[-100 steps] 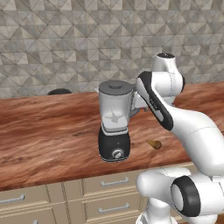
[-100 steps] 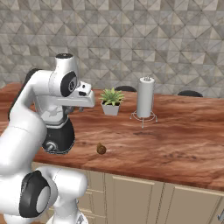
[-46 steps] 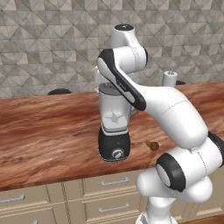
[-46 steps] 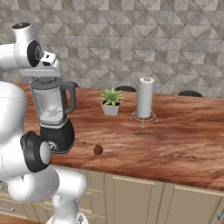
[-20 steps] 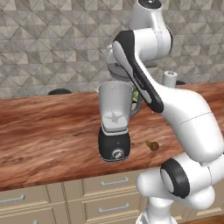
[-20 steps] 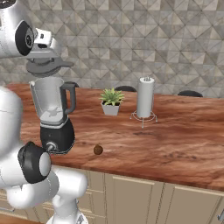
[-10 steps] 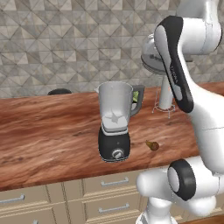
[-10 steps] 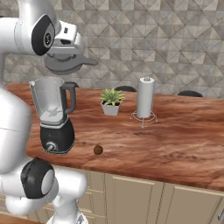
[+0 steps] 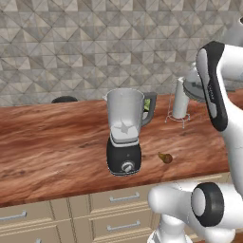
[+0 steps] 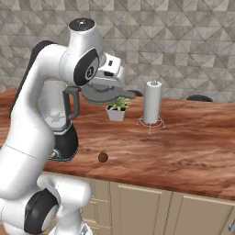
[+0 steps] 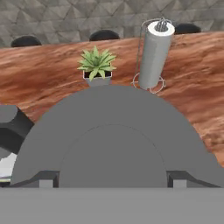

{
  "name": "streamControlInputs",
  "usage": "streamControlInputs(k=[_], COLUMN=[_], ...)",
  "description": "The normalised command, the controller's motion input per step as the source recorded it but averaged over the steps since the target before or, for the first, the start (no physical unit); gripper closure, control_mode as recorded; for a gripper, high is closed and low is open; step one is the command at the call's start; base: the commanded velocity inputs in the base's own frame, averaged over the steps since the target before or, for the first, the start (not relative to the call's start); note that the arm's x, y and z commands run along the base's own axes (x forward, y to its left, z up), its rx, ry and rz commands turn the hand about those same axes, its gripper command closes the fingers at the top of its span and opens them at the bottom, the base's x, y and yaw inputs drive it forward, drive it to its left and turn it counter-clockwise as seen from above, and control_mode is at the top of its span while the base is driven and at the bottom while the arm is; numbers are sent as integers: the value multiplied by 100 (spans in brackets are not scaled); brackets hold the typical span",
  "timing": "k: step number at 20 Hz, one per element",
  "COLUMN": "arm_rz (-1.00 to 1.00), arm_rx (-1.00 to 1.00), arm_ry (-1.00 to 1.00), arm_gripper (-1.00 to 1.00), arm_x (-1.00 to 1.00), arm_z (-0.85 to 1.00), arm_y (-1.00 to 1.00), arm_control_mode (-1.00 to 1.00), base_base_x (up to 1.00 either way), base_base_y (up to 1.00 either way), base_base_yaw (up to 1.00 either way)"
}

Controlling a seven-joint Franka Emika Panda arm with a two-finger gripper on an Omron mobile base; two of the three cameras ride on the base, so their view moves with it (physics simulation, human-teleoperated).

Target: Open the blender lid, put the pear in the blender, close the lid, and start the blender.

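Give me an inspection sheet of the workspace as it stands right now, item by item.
Surface: wooden counter over cream drawers.
Blender: upright on the counter, jar open at the top.
Blender lid: off the jar, held in the air to one side of it.
Pear: lying on the counter beside the blender's base, apart from it.
Clutter: paper-towel roll on a wire stand; small potted plant.
Gripper: closed on the blender lid.
Cables: nothing seen.
Surroundings: grey tiled wall behind the counter.
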Motion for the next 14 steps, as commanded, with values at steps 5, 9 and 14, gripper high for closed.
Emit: streamControlInputs(k=[5, 9, 14], arm_rz=[-11, -9, -4], arm_rx=[-1, -3, -1], arm_ry=[5, 8, 23], arm_gripper=[100, 100, 100], arm_x=[0, 7, 63], arm_z=[-100, -100, -100], arm_y=[-100, -95, -54], arm_control_mode=[-100, -100, -100], base_base_x=[0, 0, 0], base_base_y=[0, 0, 0], base_base_yaw=[0, 0, 0])
